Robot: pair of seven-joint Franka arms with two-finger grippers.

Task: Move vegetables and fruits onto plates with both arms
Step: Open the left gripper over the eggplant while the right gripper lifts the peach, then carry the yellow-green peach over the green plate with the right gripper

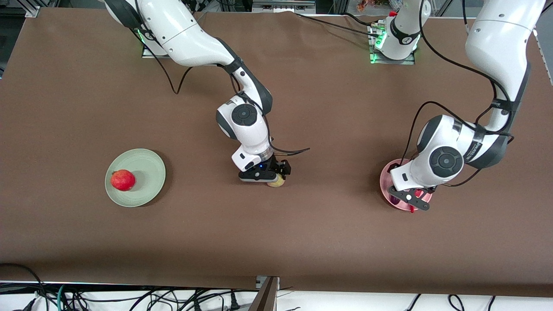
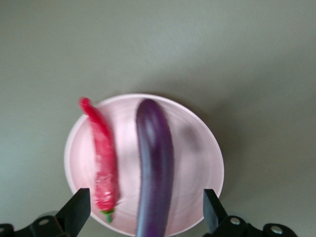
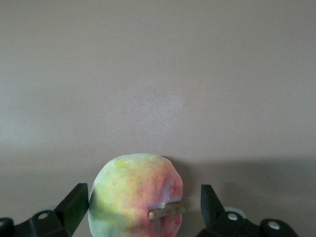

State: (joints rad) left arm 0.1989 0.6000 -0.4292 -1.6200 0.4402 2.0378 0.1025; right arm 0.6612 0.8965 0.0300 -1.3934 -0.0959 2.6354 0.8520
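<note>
The peach (image 3: 136, 195) sits on the brown table (image 1: 302, 233) near its middle, between the parted fingers (image 3: 74, 205) of the right gripper (image 1: 263, 175), which is low over it; one finger is touching or nearly touching its side and the other stands clear, so the fruit is not clamped. In the front view only a sliver of the peach (image 1: 276, 182) shows under the gripper.

The eggplant (image 2: 154, 168) and the red chili (image 2: 102, 163) lie side by side on the pink plate (image 2: 197, 148), toward the left arm's end of the table. The left gripper (image 1: 410, 198) hangs over that plate (image 1: 386, 175) with its fingers (image 2: 76, 210) spread wide and holding nothing.

The pomegranate (image 1: 122, 180) rests on the green plate (image 1: 149, 172), toward the right arm's end of the table, well apart from both grippers.
</note>
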